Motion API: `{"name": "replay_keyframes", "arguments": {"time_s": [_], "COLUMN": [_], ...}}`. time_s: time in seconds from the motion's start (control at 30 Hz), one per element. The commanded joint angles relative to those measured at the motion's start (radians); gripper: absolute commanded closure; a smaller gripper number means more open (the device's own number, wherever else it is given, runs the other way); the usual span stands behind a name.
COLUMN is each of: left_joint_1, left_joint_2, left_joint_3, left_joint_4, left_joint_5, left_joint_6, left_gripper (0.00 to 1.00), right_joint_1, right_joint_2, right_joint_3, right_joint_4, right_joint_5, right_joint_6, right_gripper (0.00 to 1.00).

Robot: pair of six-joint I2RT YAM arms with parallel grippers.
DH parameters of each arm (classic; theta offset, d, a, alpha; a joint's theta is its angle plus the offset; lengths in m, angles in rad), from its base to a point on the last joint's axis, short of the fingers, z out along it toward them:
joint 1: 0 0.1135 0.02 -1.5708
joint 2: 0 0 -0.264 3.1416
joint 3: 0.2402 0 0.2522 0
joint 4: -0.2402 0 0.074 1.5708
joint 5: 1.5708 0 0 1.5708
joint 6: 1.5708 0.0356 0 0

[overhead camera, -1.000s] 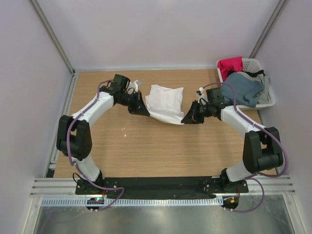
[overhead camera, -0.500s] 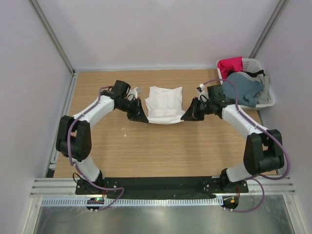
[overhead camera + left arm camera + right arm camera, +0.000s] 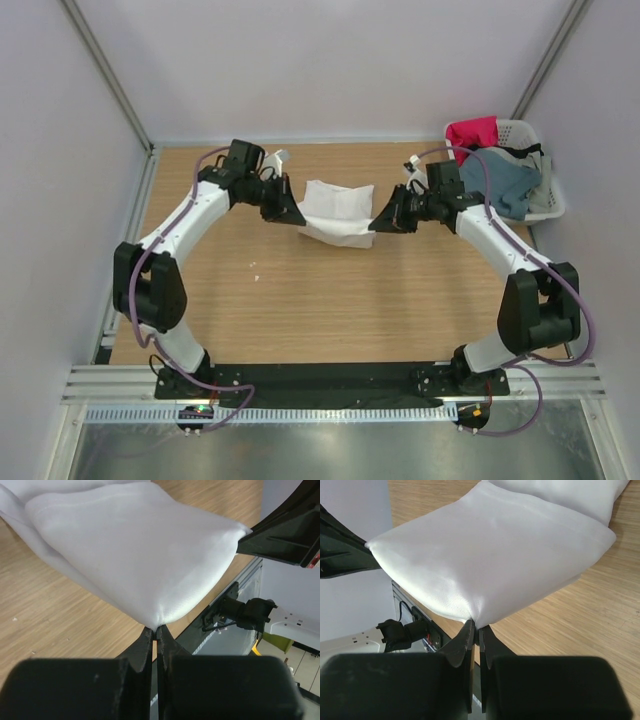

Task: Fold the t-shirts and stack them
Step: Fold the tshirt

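Observation:
A plain white t-shirt (image 3: 336, 210) hangs folded between my two grippers above the far middle of the table. My left gripper (image 3: 298, 216) is shut on its left corner, seen in the left wrist view (image 3: 156, 629) with the cloth (image 3: 135, 545) spreading away from the tips. My right gripper (image 3: 376, 222) is shut on its right corner, seen in the right wrist view (image 3: 476, 626) with the cloth (image 3: 495, 555). A slate blue shirt (image 3: 497, 180) and a red-pink shirt (image 3: 472, 136) lie in the basket.
A white slotted plastic basket (image 3: 549, 196) stands at the back right corner of the wooden table (image 3: 300, 300). Grey walls close in the left, back and right. A metal rail runs along the near edge.
Both grippers have moved toward the far side of the table and carried the white shirt's near edge back over itself, so the shirt looks shorter.

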State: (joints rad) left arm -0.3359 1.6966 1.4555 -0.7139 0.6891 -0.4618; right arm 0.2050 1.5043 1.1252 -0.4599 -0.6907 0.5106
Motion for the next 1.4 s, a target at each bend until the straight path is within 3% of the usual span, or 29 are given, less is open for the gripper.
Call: {"name": "replay_keyframes", "arguments": {"time_s": [0.0, 0.13, 0.3, 0.63, 0.7, 0.73, 0.77, 0.8, 0.93, 1.03, 1.1, 1.2, 1.37], "left_joint_1": [0.012, 0.024, 0.049, 0.090, 0.092, 0.090, 0.090, 0.092, 0.089, 0.092, 0.101, 0.104, 0.112], "left_joint_2": [0.078, 0.169, 0.310, 0.647, 0.737, 0.761, 0.787, 0.822, 0.838, 0.781, 0.733, 0.644, 0.624], "left_joint_3": [0.063, 0.124, 0.284, 0.731, 0.810, 0.880, 0.914, 0.984, 1.066, 1.042, 0.944, 0.788, 0.707], "left_joint_4": [-0.010, -0.010, -0.015, 0.060, 0.083, 0.117, 0.140, 0.155, 0.240, 0.234, 0.237, 0.252, 0.194], "left_joint_5": [-0.011, -0.016, -0.017, -0.075, -0.101, -0.141, -0.155, -0.181, -0.319, -0.335, -0.295, -0.217, -0.132], "left_joint_6": [0.031, 0.035, 0.041, 0.043, 0.052, 0.069, 0.080, 0.087, 0.129, 0.137, 0.111, 0.094, 0.089], "left_gripper": [1.00, 1.00, 1.00, 1.00, 0.83, 0.68, 0.60, 0.41, 0.11, 0.09, 0.10, 0.15, 0.23], "right_joint_1": [-0.001, -0.009, -0.026, -0.075, -0.075, -0.075, -0.073, -0.076, -0.075, -0.078, -0.079, -0.079, -0.078], "right_joint_2": [0.023, 0.074, 0.212, 0.577, 0.646, 0.658, 0.672, 0.689, 0.685, 0.630, 0.597, 0.562, 0.568], "right_joint_3": [-0.011, -0.008, 0.117, 0.557, 0.606, 0.642, 0.656, 0.671, 0.735, 0.734, 0.704, 0.664, 0.613], "right_joint_4": [0.056, 0.090, 0.113, 0.176, 0.193, 0.205, 0.213, 0.214, 0.178, 0.153, 0.147, 0.138, 0.144], "right_joint_5": [-0.001, 0.013, 0.016, 0.060, 0.066, 0.113, 0.129, 0.143, 0.210, 0.233, 0.230, 0.180, 0.163], "right_joint_6": [-0.001, -0.015, -0.053, -0.067, -0.070, -0.073, -0.081, -0.096, -0.194, -0.227, -0.231, -0.227, -0.242], "right_gripper": [0.92, 0.92, 0.92, 0.94, 0.94, 0.88, 0.85, 0.76, 0.21, 0.19, 0.19, 0.20, 0.21]}}
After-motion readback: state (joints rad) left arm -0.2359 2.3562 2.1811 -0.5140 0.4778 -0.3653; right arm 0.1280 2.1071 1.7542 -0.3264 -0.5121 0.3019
